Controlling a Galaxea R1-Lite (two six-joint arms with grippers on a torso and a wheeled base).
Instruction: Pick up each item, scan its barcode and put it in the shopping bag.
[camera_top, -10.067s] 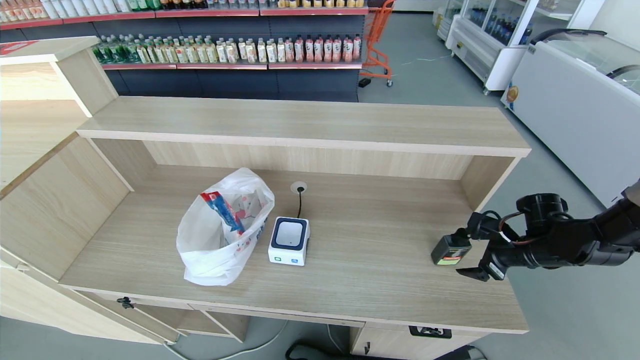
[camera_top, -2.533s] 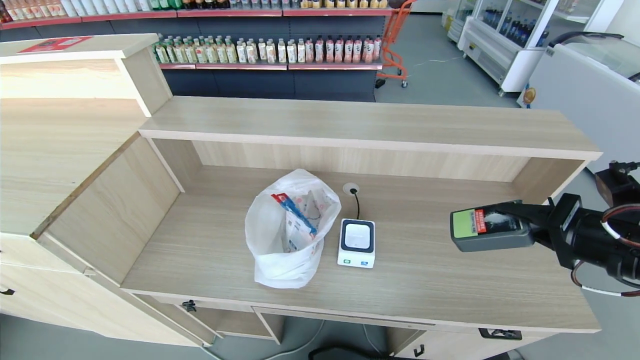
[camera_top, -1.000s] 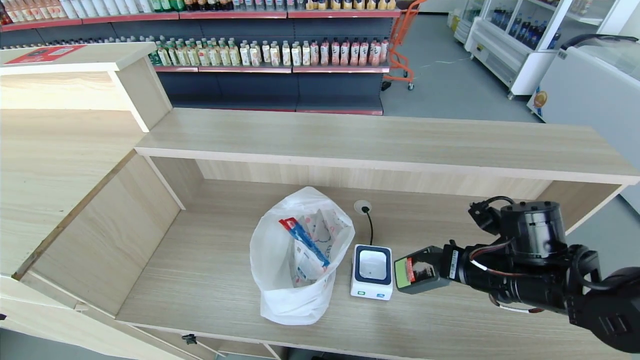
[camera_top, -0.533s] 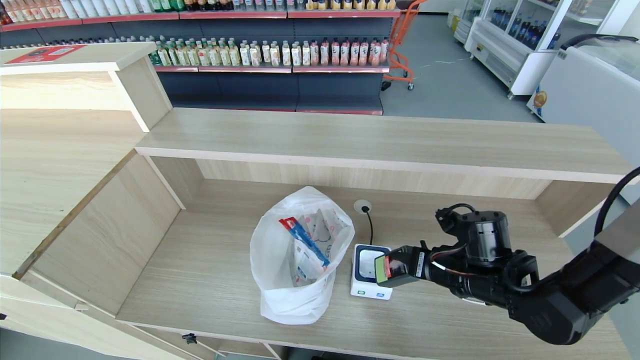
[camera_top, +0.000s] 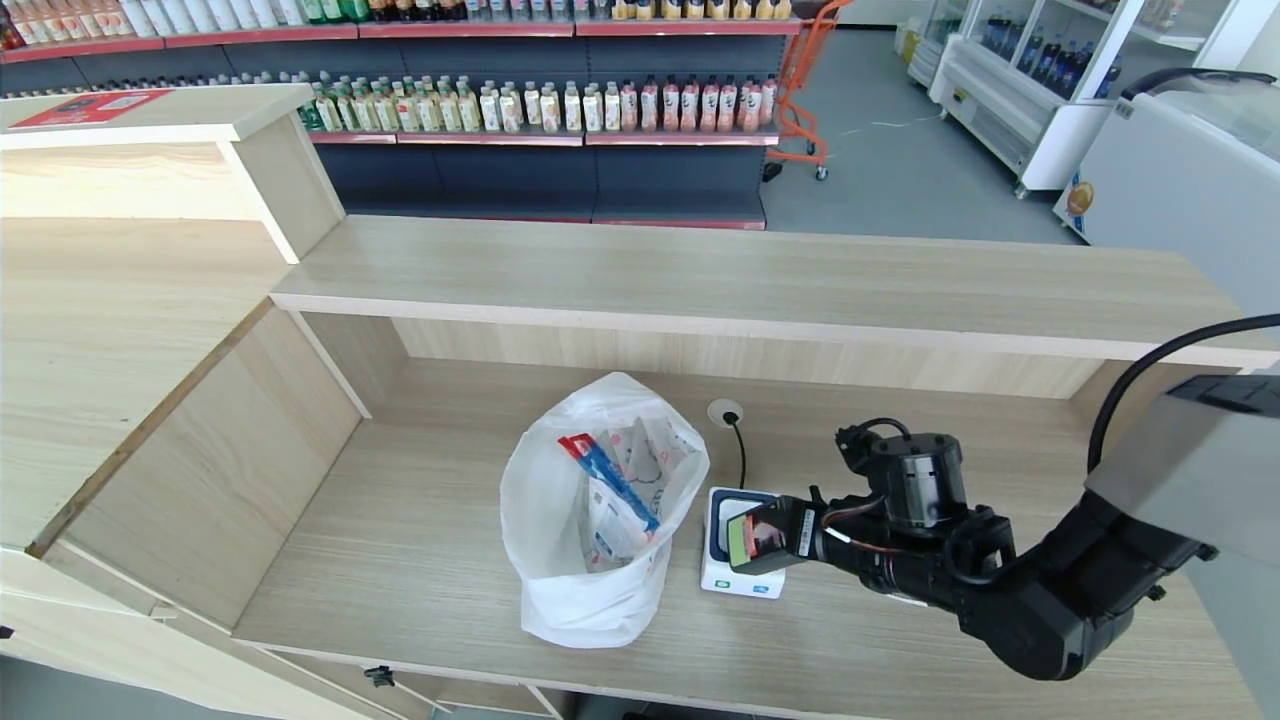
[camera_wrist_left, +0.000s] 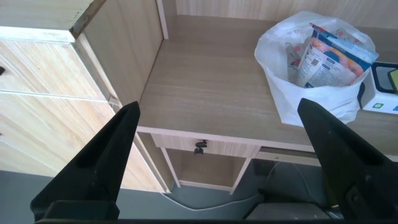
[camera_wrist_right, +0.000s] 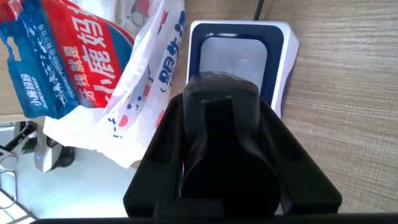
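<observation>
Scanning step, right tool (camera_top: 778, 533) clamped on small box (camera_top: 747, 542) above scanner (camera_top: 722, 578); next, probably across to bag (camera_top: 560, 570) at nine o'clock.

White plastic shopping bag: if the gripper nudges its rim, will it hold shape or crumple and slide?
Likely floppy: the thin white plastic shopping bag is creased, its rim uneven, so a nudge would probably fold it. Probably light, so it may slide on the smooth wooden counter. The flat packets standing inside may prop it somewhat.
</observation>
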